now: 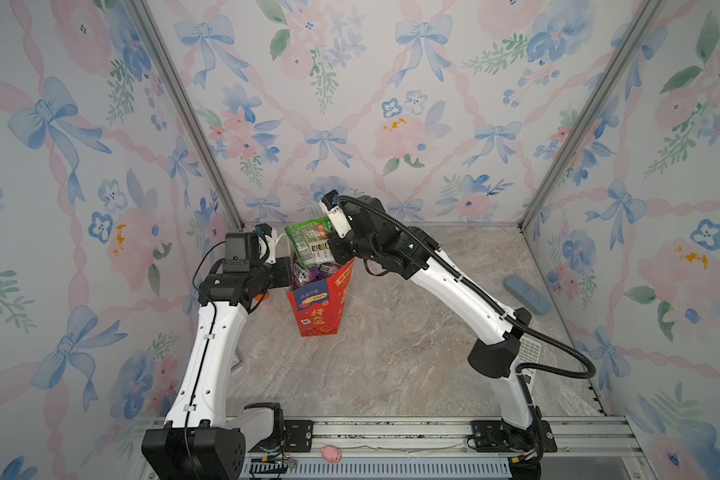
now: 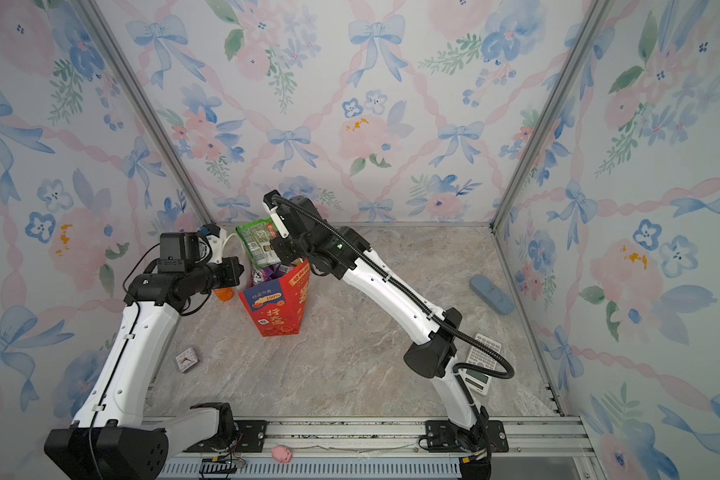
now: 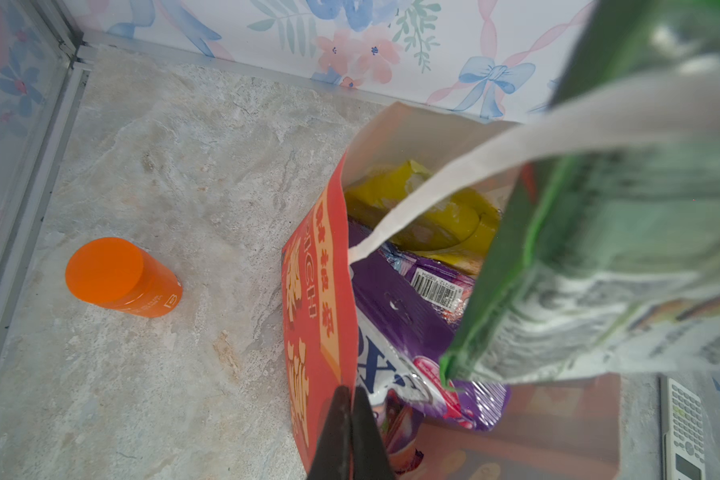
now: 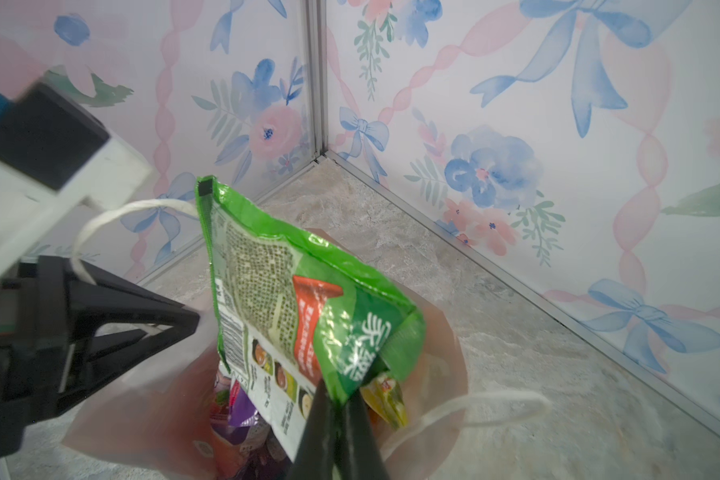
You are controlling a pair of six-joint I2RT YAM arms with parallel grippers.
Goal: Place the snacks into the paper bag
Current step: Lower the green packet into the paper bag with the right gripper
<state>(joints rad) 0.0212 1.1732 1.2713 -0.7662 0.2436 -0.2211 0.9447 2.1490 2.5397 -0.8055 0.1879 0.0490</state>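
Note:
The red paper bag (image 1: 321, 307) (image 2: 275, 307) stands upright at the middle left of the table. My left gripper (image 1: 292, 273) (image 2: 242, 270) (image 3: 352, 395) is shut on its rim (image 3: 316, 311), and a white rope handle (image 4: 113, 216) loops beside it. Purple (image 3: 400, 307) and yellow (image 3: 433, 212) snacks lie inside the bag. My right gripper (image 1: 330, 250) (image 2: 277, 249) (image 4: 339, 399) is shut on a corner of a green packet (image 1: 308, 241) (image 2: 258, 241) (image 3: 599, 270) (image 4: 292, 291). This packet hangs tilted over the bag's mouth, with its lower end at the opening.
An orange bottle (image 3: 121, 278) (image 2: 224, 294) stands left of the bag, close to the left arm. A white calculator (image 2: 481, 361) lies by the right arm's base and a blue case (image 1: 526, 294) by the right wall. A small clock (image 2: 186, 359) lies front left.

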